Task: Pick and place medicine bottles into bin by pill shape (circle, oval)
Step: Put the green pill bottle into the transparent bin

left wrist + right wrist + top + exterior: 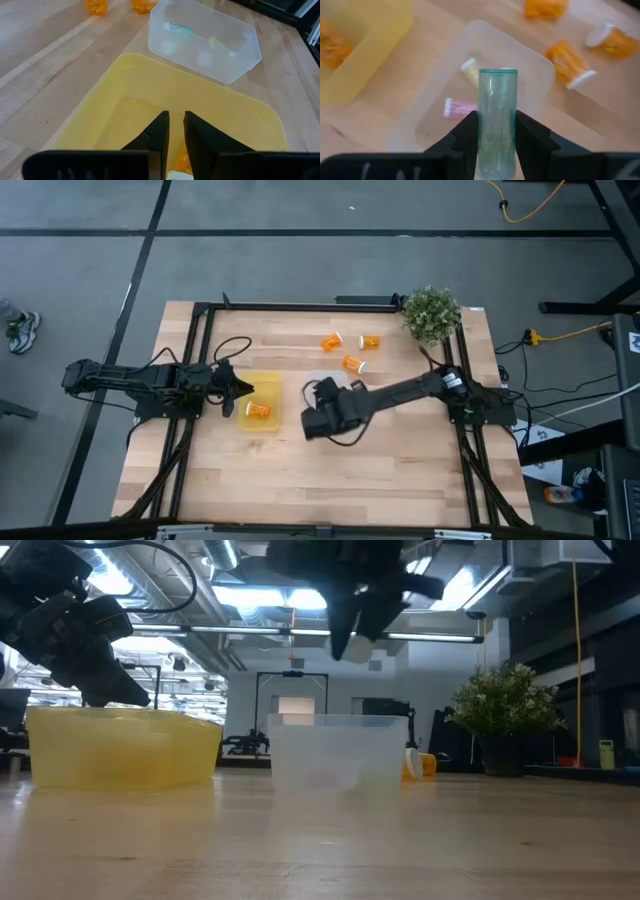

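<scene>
Right gripper (pixel 496 142) clamped on a pale teal translucent pill bottle (pixel 497 120), poised above the clear colourless plastic tray (pixel 540 65). Left gripper (pixel 175 132), fingers nearly together, over the translucent yellow plastic tray (pixel 125 65). Three orange white-capped pill bottles (pixel 352 363) loose on the wooden counter (pixel 400 465) beyond, open boards nearer.

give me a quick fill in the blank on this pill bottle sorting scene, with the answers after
1. The right gripper is shut on a ____ bottle.
2. It hangs above the ____ bin.
3. The left gripper is over the ____ bin.
4. ____ orange bottles lie loose on the table.

Answers: teal; clear; yellow; three
</scene>
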Robot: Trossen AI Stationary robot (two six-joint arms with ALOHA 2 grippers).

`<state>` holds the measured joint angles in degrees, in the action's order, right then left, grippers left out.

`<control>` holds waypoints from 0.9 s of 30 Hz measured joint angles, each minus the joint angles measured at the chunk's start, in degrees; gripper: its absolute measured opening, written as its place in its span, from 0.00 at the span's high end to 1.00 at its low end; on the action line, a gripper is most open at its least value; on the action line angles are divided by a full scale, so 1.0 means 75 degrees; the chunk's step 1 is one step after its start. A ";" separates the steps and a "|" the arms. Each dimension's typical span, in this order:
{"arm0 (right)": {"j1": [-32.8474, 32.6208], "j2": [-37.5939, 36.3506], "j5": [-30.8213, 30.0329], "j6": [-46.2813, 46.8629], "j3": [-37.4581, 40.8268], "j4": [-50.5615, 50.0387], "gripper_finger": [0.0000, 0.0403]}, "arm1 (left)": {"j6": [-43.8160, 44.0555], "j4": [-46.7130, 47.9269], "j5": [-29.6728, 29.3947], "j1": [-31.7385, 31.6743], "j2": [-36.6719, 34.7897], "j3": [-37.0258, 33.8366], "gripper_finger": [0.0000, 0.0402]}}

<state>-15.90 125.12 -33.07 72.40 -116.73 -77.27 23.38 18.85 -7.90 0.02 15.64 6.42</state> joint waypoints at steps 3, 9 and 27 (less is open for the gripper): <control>0.0187 0.0026 0.0174 -0.0685 0.0000 0.0336 0.73 | 0.0000 0.0000 0.0000 -0.0001 -0.0003 0.0000 0.87; 0.0282 0.0029 -0.0259 -0.1150 0.0000 0.0565 0.72 | 0.0000 0.0000 0.0000 0.0000 -0.0002 0.0000 0.87; 0.0234 -0.0026 -0.1548 -0.1574 -0.0952 0.0509 0.72 | 0.0000 0.0000 -0.0017 -0.0001 -0.0001 0.0000 0.87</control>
<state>-14.14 124.92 -44.68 60.60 -123.87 -73.45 23.38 18.85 -8.03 0.02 15.63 6.42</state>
